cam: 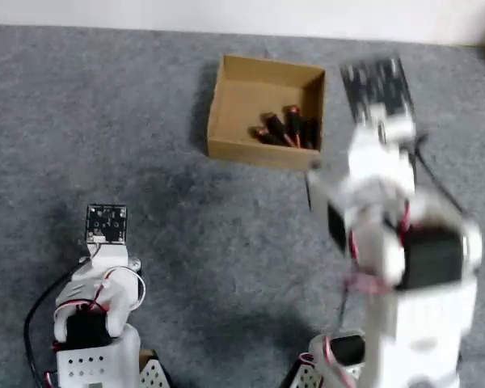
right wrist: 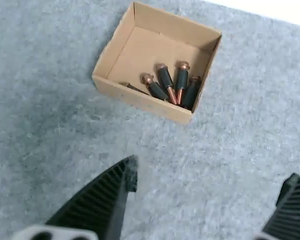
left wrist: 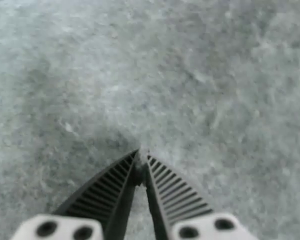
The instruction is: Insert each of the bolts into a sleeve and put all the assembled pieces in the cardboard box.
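The grey carpeted table (cam: 186, 259) carries everything. The right arm (cam: 388, 234) stands tall beside the cardboard box (cam: 263, 155). The right gripper (right wrist: 210, 172) hangs above bare carpet just short of the box's near wall, with its fingers spread wide and nothing between them. That pose fits a hand that has let go of a load, though this is a judgement. The left arm (cam: 97, 299) sits folded low at the near edge, well apart from the box. The left gripper (left wrist: 141, 159) points down at the carpet with its fingers pressed together on nothing, probably parked because it has no work here. The box stands open-topped toward the far side of the table, within the right arm's reach. Inside it, about four assembled pieces (right wrist: 170, 82) lie on the floor of the box, crowded into the near corner on the right arm's side, likely where they landed on release. They lie flat and roughly parallel. Their long axes run from the near wall toward the far wall, fanning slightly. The copper bolt heads mostly face the far wall, and the dark sleeves cover the shanks.
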Action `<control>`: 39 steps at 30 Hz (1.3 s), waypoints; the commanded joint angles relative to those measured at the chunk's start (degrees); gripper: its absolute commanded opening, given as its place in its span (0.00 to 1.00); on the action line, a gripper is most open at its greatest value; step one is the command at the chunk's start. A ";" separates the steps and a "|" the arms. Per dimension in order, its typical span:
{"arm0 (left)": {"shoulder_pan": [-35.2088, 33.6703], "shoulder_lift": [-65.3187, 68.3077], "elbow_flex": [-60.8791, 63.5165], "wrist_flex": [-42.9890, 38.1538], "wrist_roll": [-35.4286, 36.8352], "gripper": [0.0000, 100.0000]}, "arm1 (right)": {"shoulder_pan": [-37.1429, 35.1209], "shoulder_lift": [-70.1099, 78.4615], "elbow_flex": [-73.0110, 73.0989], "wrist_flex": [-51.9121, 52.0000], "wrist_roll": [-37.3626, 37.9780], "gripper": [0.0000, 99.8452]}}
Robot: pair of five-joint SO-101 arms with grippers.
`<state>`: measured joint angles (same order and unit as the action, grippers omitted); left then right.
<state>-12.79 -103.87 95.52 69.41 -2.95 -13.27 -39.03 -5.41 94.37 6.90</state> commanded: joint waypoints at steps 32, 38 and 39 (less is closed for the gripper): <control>2.15 -0.84 1.63 0.53 -0.26 0.01 | 20.70 -65.80 109.76 -26.07 9.76 0.39; 1.80 -0.75 1.63 0.53 -0.18 0.01 | 31.08 -65.98 109.67 -22.46 10.02 0.39; 1.80 -0.75 1.63 0.53 -0.18 0.01 | 33.54 -65.98 109.67 -22.46 10.02 0.39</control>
<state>-11.56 -103.87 95.87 69.67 -2.95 12.75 -104.70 95.52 71.25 16.66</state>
